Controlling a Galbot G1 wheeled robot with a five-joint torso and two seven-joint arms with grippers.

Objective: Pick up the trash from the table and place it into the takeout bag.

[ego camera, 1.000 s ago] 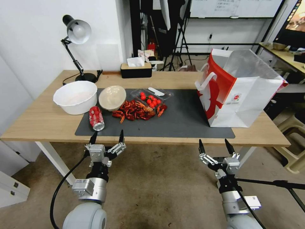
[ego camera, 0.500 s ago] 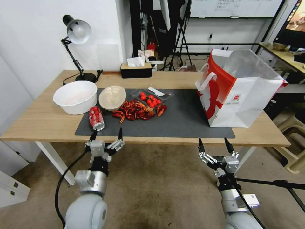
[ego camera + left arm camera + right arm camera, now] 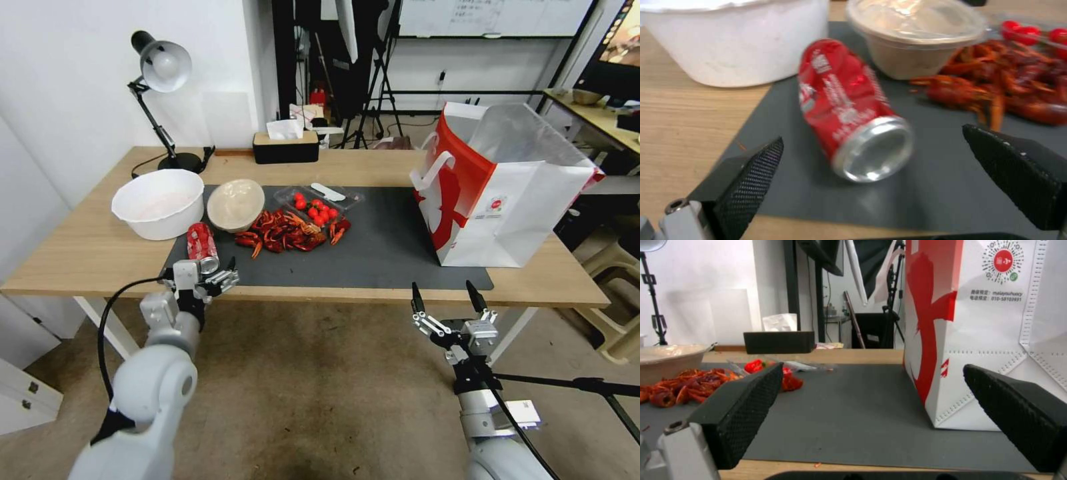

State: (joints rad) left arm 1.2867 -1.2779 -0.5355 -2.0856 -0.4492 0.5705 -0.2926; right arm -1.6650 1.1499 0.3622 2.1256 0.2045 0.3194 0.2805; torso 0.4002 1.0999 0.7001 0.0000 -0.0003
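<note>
Now we see the left gripper, jaws wide apart, has advanced to the crushed red soda can lying on the dark grey mat, probably near grasping; right gripper waits open in front of the table edge.

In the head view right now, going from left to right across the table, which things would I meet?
White tub → red soda can → beige round bowl → crayfish shells → clear tray of small red fruit → takeout bag.
</note>
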